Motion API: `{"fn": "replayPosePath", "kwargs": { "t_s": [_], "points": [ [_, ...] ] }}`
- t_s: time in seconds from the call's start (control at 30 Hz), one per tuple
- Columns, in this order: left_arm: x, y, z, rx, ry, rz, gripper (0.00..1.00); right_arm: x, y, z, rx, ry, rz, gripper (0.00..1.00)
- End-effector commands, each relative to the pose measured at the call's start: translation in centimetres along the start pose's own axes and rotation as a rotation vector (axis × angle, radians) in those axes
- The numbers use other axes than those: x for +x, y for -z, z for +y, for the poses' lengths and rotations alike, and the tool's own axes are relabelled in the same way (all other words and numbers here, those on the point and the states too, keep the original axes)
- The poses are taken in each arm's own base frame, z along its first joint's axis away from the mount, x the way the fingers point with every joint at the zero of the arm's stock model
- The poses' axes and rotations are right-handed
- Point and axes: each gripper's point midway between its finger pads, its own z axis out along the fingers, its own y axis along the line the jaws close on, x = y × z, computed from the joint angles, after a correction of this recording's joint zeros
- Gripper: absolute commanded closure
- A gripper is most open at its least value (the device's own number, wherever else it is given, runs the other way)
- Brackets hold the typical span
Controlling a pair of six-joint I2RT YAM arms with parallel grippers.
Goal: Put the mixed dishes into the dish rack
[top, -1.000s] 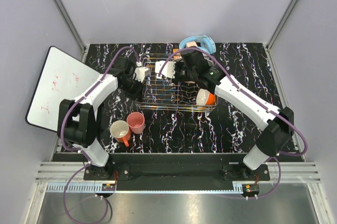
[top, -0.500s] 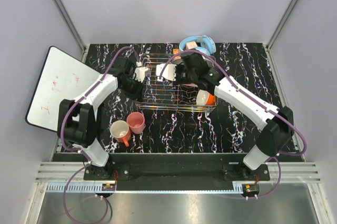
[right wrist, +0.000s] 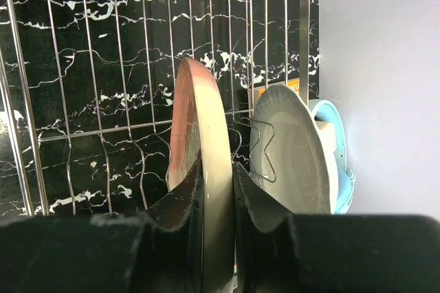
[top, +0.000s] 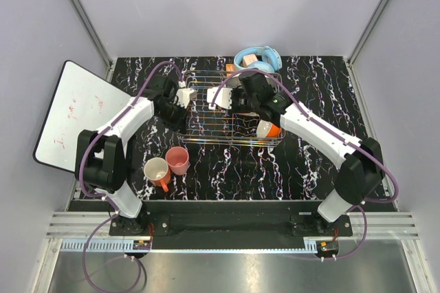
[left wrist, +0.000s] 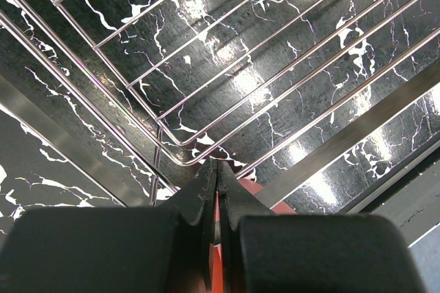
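Right gripper point(right wrist: 216, 169) clamps one pink-and-cream plate point(right wrist: 199, 121) upright beside one white plate point(right wrist: 292, 148) in the dish rack point(top: 206, 126), left gripper point(left wrist: 217, 169) pinched shut at its corner, one mug point(top: 156, 168) and one cup point(top: 178, 159) outside.

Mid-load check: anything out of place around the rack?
Yes: light blue headphones lie at the far edge of the rack, close behind the upright white plate. They are no dish and crowd that end. The pink-and-cream plate in the right tool is on edge; nothing looks spilled or broken.
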Motion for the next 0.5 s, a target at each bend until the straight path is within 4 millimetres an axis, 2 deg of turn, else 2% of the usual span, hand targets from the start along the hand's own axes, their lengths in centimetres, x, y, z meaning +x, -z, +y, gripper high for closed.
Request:
{"fn": "replayPosePath", "kwargs": {
  "t_s": [0.0, 0.27, 0.47],
  "points": [
    [-0.4, 0.7, 0.0, -0.01, -0.007, -0.001, 0.96, 1.1, 2.2, -2.6, 0.09, 0.046, 0.038, 1.0],
    [-0.3, 0.5, 0.2, -0.013, -0.008, 0.003, 0.96, 1.7, 0.8, -2.2, 0.068, 0.077, 0.066, 1.0],
    [-0.4, 0.5, 0.2, -0.013, -0.008, 0.003, 0.96, 2.6, -0.5, -2.7, 0.082, 0.202, 0.152, 1.0]
  ]
}}
